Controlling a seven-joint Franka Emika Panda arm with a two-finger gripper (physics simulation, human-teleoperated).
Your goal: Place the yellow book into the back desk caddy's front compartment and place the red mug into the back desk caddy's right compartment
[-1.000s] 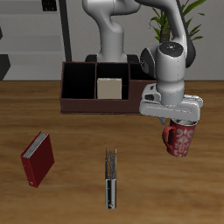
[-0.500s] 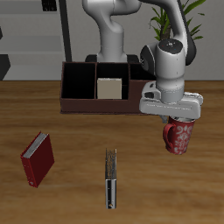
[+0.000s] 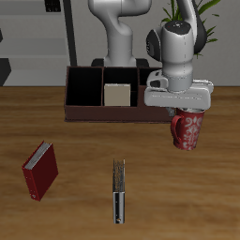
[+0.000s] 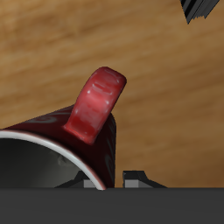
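My gripper is shut on the rim of the red mug and holds it upright above the table, just in front of one end of the back desk caddy. The wrist view shows the mug's red loop handle and white inside over bare wood. The yellow book stands in the caddy's small nearer middle section. The caddy's end section behind my gripper is mostly hidden. The end section at the other end holds nothing.
A red book lies on the table toward the front edge. A dark book with a white-grey spine lies near the front edge in the middle. A potted plant stands behind the caddy.
My gripper has risen and moved back toward the caddy with the red mug in it. The mug hangs more upright now. The books have not moved.
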